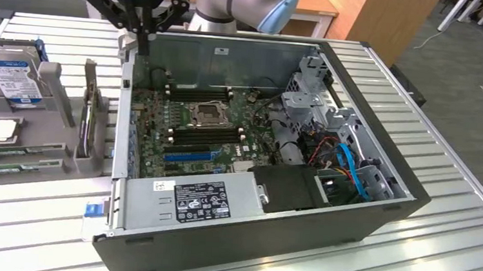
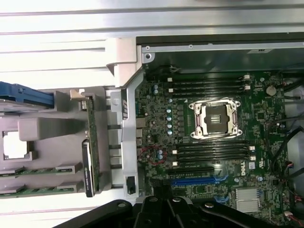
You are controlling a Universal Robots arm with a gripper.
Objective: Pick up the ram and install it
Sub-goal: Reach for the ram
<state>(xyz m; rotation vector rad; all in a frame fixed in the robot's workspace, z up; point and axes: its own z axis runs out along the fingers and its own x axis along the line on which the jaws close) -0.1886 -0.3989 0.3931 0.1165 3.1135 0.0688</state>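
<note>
1 gripper [image 1: 146,36], pressed together, empty; ram [image 2: 40,170] well apart from it in tray [image 2: 47,129], untouched. I judge pickup pending: needs spread jaws.

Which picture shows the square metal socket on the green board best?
The wrist view: it looks straight down on the socket, so its metal frame shows all round. The exterior view sees it at a slant, from farther off.

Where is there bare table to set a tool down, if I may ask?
Bare table lies to the exterior view's right of the computer case and on the near side of the parts holder. Case and holder are crowded.
</note>
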